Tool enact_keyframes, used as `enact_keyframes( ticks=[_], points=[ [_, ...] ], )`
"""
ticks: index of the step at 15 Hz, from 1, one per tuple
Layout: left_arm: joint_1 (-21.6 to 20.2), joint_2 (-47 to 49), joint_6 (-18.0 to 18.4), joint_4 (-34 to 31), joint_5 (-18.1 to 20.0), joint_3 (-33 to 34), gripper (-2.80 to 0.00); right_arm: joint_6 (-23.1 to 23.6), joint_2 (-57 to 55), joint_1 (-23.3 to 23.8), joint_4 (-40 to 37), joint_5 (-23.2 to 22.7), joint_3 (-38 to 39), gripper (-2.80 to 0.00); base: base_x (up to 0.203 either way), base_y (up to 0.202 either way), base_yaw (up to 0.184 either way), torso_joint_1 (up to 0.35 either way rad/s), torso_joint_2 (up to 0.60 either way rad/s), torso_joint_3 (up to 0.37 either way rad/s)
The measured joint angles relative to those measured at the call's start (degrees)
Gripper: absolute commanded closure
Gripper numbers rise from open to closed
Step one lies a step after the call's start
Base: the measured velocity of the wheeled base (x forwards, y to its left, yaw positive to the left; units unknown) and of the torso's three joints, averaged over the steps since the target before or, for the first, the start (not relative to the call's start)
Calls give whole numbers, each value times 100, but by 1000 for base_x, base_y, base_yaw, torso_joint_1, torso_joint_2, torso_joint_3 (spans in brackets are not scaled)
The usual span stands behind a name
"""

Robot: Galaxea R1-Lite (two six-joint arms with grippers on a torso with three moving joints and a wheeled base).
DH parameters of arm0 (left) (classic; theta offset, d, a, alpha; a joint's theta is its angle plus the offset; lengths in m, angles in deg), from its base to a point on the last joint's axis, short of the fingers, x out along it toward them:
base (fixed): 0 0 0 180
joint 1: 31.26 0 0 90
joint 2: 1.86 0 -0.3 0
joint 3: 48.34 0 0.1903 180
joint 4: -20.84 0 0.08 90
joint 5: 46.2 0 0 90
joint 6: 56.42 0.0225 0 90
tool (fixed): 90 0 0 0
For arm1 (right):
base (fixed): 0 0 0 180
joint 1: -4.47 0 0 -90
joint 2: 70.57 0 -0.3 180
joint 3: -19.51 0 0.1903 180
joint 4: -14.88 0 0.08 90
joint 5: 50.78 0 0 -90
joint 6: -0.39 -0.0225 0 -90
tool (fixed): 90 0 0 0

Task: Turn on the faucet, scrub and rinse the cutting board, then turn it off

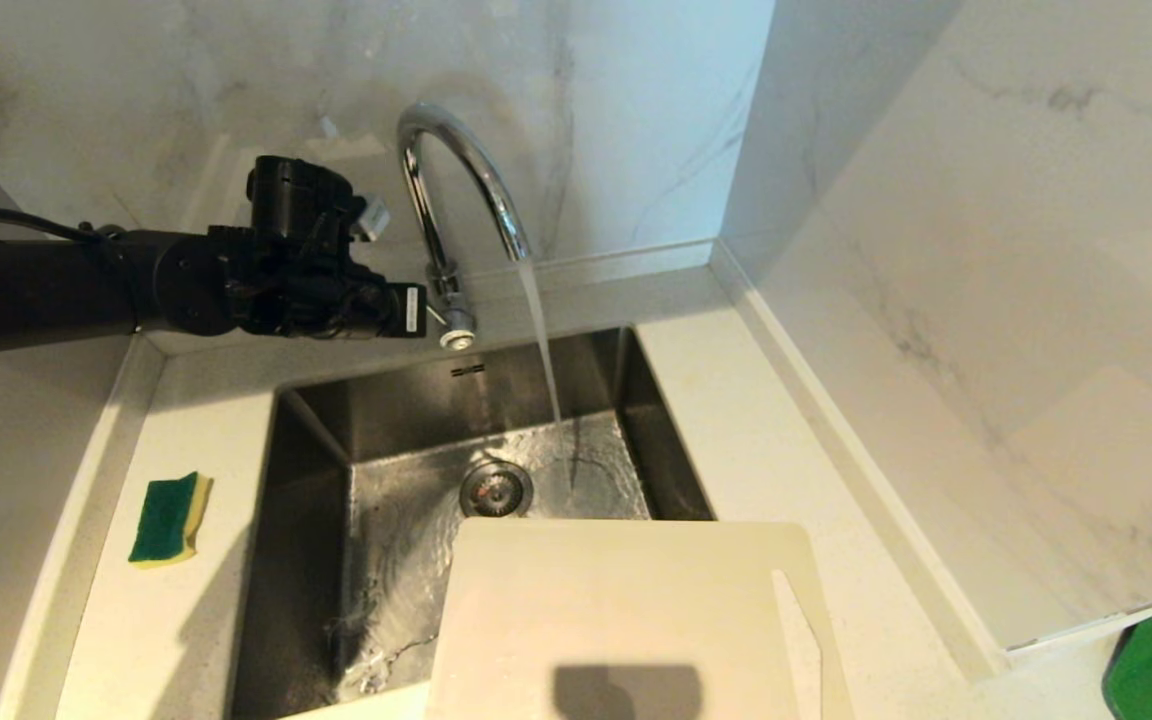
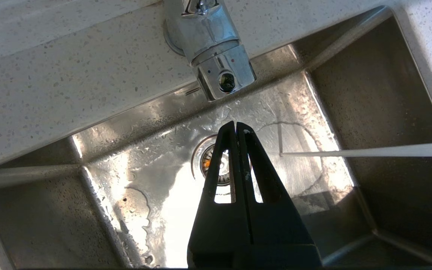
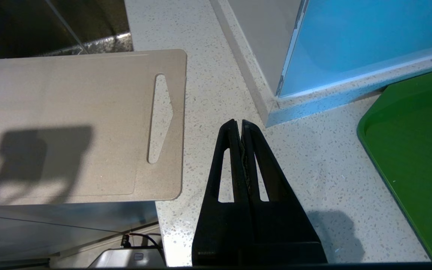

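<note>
white speckled counter [image 1: 736,420] in a marble-walled corner, w/ a steel sink [image 1: 336,560] sunk into it. faucet [image 1: 456,190] stands at the back edge of the sink, arched spout over the basin; water stream [image 1: 541,340] runs from the spout & lands on the sink floor just right of the drain [image 1: 496,489], wet film spreading toward the near side. cutting board [image 1: 626,620] lies flat at the near right of the sink, partly over the basin & partly on the counter, handle slot [image 3: 160,118] on its right end; stream falls beyond it, not on it. green/yellow sponge [image 1: 171,520] sits on the counter left of the sink, well apart from the board. left gripper [image 2: 236,128] reaches in from the left at faucet-base height, fingers pressed together on nothing, tips just short of the chrome knob base [image 2: 221,71]; touching or not, can't tell. right gripper [image 3: 238,125] hangs over bare counter right of the board, fingers together, empty, w/ a green tray [image 3: 414,150] further right.
</note>
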Motion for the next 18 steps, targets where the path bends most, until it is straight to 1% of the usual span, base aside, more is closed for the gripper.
enact_keyframes(
  ticks=[18],
  points=[
    [2,2,2,2,0,0,0,0,0,0,1,-1,0,0,0,0,0,0,0,0]
  ],
)
